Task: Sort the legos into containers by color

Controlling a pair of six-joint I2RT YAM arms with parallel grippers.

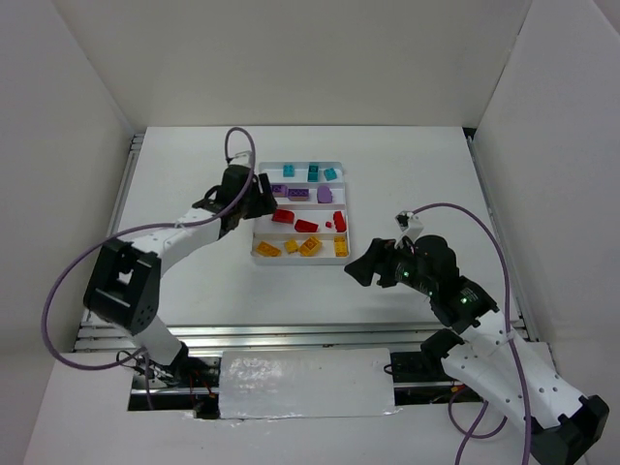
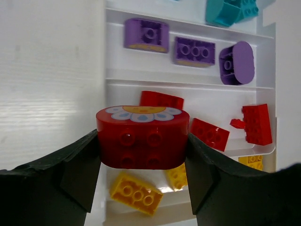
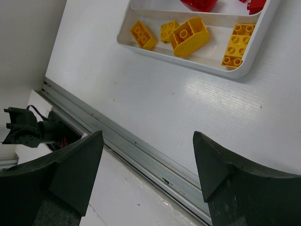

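The right gripper (image 3: pixel 146 139) hovers over the bare white table (image 1: pixel 194 291), at 4 o'clock from the tray. Its fingers are spread wide and hold nothing.

Farther out, at the tray's 9 o'clock end, the left gripper (image 2: pixel 142 157) is partly closed and clamps a rounded red plastic brick with a flower print on top (image 2: pixel 141 129), 1 finger on each end. The brick hangs clear of the floor of the long white plastic tray with 4 lanes (image 1: pixel 295 261), at its left edge, near the divider between the 2 middle lanes.

From near to far, the lanes hold yellow-orange bricks (image 3: pixel 190 34), red bricks (image 2: pixel 209 133), purple bricks (image 2: pixel 194 51) and teal bricks (image 2: pixel 225 12).

The step in hand looks like carrying: the grasp is done and the release is not. The next move calls for a shift toward 3 o'clock, so the brick sits farther in over the red lane. It then calls for a short descent and wider fingers. Every other brick in view lies in a matching lane, so sorting looks nearly finished.
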